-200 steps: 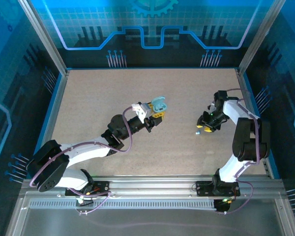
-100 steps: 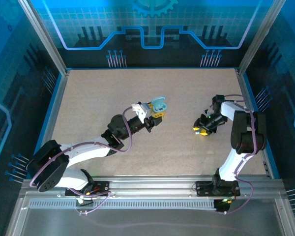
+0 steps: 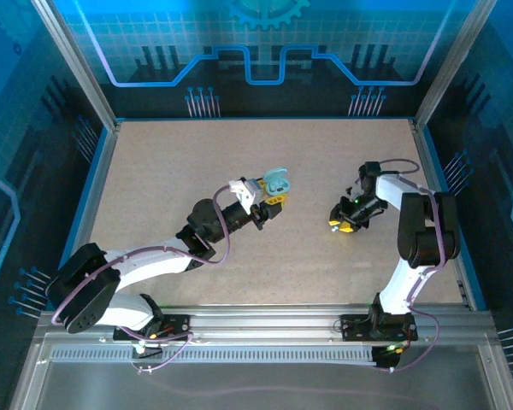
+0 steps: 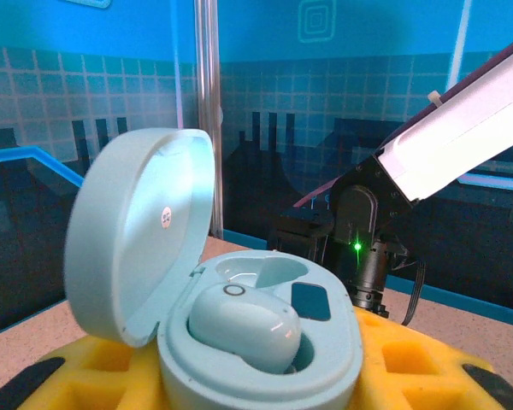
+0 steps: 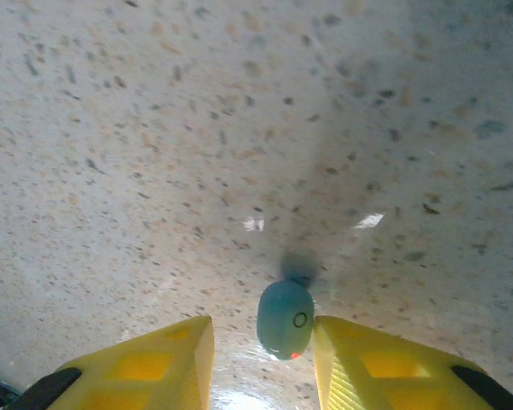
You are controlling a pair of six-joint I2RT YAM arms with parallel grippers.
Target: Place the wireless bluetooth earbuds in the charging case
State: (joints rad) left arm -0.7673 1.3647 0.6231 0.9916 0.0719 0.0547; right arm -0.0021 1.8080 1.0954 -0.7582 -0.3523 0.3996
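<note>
Charging case in left gripper: smooth glossy pale-blue plastic. Earbud between right gripper fingers: glossy plastic. Tabletop: speckled, slight sheen.

Ahead of your right claw the tabletop lies bare. Between its pads one earbud sits close by the right pad, with a gap on its left. Before your left claw the raised lid of the charging case walls off the left; the right arm stands beyond.

No words, brand names or numbers can be read. A small round emblem is seen inside the open lid of the charging case, too small to be made out. A tiny ring mark is borne by the seated earbud and the loose earbud.
</note>
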